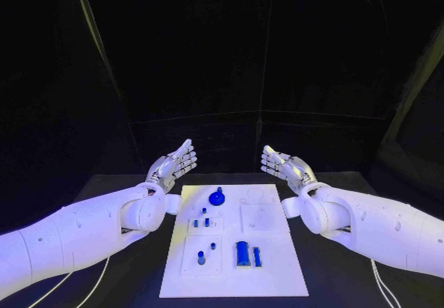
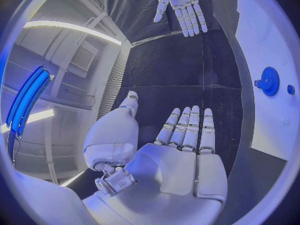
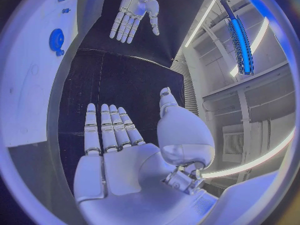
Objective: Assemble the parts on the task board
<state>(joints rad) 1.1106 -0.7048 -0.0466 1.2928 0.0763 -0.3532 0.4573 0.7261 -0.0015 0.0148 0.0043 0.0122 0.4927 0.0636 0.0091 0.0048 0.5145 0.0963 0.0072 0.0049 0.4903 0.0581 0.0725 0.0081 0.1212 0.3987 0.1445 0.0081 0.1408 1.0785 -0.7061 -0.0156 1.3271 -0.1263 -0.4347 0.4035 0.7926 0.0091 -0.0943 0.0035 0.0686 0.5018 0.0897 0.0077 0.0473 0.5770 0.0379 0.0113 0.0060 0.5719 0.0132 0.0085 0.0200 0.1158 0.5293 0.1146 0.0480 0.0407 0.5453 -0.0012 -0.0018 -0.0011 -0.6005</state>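
The white task board lies in the middle of the black table. On it sit a blue round gear-like part at the far end, small blue pegs in the middle, and a blue block with a thin blue bar near the front. My left hand is raised beside the board's far left corner, fingers straight and close together, holding nothing. My right hand mirrors it at the far right, also flat and empty. The left wrist view shows the gear and my right hand; the right wrist view shows the gear and my left hand.
Black table surface surrounds the board on both sides. A dark curtain wall closes the back. White cables run down by my left arm near the front edge.
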